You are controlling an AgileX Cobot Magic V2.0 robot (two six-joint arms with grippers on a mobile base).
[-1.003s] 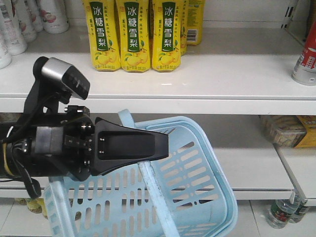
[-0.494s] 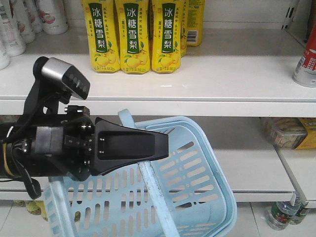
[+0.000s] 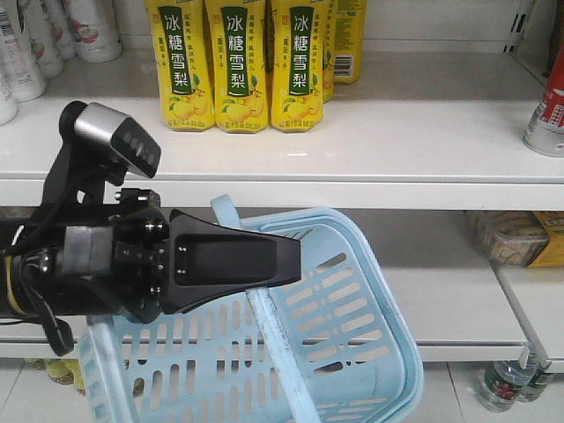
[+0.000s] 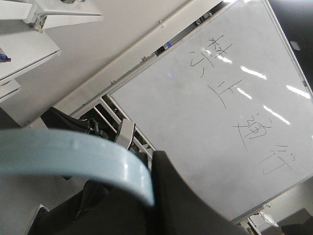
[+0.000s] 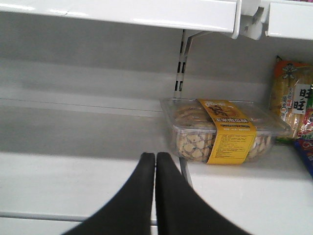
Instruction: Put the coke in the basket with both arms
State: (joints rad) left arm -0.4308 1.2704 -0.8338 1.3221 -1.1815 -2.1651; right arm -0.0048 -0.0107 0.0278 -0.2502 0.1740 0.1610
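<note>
The coke, a red and silver can (image 3: 546,106), stands at the far right of the upper shelf (image 3: 397,150), partly cut off by the frame edge. The light blue basket (image 3: 352,300) hangs tilted below that shelf. My left gripper (image 3: 286,262) is shut on its flat swing handle (image 3: 273,352). In the left wrist view the pale blue handle (image 4: 73,152) passes between the dark jaws. My right gripper (image 5: 155,156) is shut on nothing, low in front of a lower shelf (image 5: 73,181). It does not appear in the front view.
Yellow drink bottles (image 3: 242,62) and white bottles (image 3: 26,44) line the upper shelf. A clear biscuit box (image 5: 220,129) and snack packs (image 5: 293,98) sit on the lower shelf. Water bottles (image 3: 507,379) stand at floor level on the right. A whiteboard (image 4: 220,107) fills the left wrist view.
The shelf goods sit a touch lower in the front view. The left gripper keeps the same hold on the basket handle, and the basket has barely shifted.
</note>
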